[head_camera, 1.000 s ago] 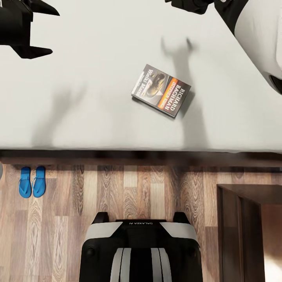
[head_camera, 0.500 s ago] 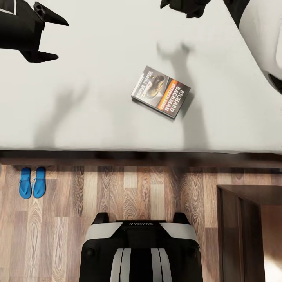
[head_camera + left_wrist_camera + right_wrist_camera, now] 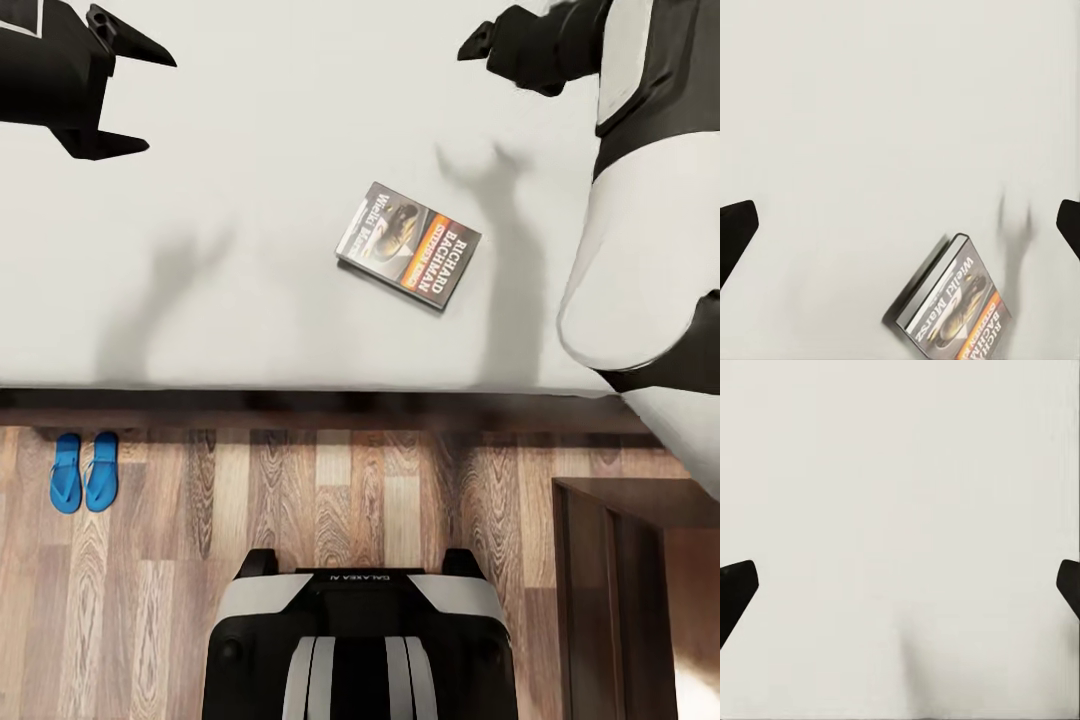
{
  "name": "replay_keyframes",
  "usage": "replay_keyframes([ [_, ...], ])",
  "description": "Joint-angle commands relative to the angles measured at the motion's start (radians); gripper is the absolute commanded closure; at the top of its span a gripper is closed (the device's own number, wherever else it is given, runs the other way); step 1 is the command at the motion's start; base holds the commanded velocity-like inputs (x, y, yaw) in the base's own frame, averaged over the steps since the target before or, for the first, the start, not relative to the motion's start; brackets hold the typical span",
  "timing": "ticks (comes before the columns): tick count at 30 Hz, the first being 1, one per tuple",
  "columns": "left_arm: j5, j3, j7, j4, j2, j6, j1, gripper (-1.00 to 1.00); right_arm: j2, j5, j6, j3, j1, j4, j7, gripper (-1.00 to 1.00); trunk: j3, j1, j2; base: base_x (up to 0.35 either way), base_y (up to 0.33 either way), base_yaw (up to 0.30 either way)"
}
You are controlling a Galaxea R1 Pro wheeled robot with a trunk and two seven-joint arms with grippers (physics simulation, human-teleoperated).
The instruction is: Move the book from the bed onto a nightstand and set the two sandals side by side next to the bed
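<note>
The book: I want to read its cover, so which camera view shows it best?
The head view. There the whole book lies flat on the bed, cover up, with its lettering legible. The left wrist view catches part of it, cut off at the picture's edge. The right wrist view looks at plain mattress.

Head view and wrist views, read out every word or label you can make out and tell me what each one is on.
"RICHARD BACHMAN": white lettering on the book cover, lying on the bed.
"STEPHEN KING": on the book's orange band, small and blurred, so uncertain.
Title along the book's other edge: too blurred to read.
"GALAXEA": on the robot's base, shown upside down; a following character is unclear.
</note>
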Motion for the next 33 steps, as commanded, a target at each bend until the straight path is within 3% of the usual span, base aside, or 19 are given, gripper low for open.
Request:
replay_keyframes([
  [1, 0.005, 0.0, 0.007, -0.001, 0.001, 0.006, -0.001, -1.0, 0.001, 0.01, 0.031, 0.032, 0.027, -0.064, 0.025, -1.0, 0.001, 0.0, 0.0, 0.0, 0.0, 0.0],
  [2, 0.005, 0.0, 0.007, -0.001, 0.001, 0.006, -0.001, -1.0, 0.001, 0.01, 0.031, 0.032, 0.027, -0.064, 0.025, -1.0, 0.003, 0.0, 0.0, 0.0, 0.0, 0.0],
  [3, 0.005, 0.0, 0.008, -0.004, 0.001, 0.006, -0.001, -1.0, 0.001, 0.009, 0.071, 0.102, 0.083, -0.18, 0.047, -1.0, 0.004, 0.0, 0.0, 0.0, 0.0, 0.0],
  [6, 0.004, 0.0, 0.009, -0.011, 0.001, 0.006, -0.001, -1.0, 0.001, -0.02, 0.111, 0.198, 0.168, -0.335, 0.07, -1.0, 0.009, 0.0, 0.0, 0.0, 0.0, 0.0],
  [13, 0.004, -0.001, 0.008, -0.021, 0.002, 0.006, 0.002, -1.0, 0.001, -0.137, 0.111, 0.278, 0.244, -0.421, 0.082, -1.0, 0.021, 0.0, 0.0, 0.0, 0.0, 0.0],
  [17, 0.005, -0.001, 0.008, -0.029, 0.002, 0.005, 0.005, -1.0, 0.001, -0.184, 0.111, 0.302, 0.29, -0.429, 0.084, -1.0, 0.027, 0.0, 0.0, 0.0, 0.0, 0.0],
  [24, 0.02, -0.002, 0.009, -0.034, 0.002, 0.004, 0.008, -1.0, 0.001, -0.321, 0.111, 0.324, 0.328, -0.433, 0.084, -1.0, 0.038, 0.0, 0.0, 0.0, 0.0, 0.0],
  [33, 0.073, -0.003, 0.013, -0.047, 0.017, 0.006, 0.022, -1.0, 0.001, -0.382, 0.111, 0.322, 0.402, -0.45, 0.097, -1.0, 0.053, 0.0, 0.0, 0.0, 0.0, 0.0],
])
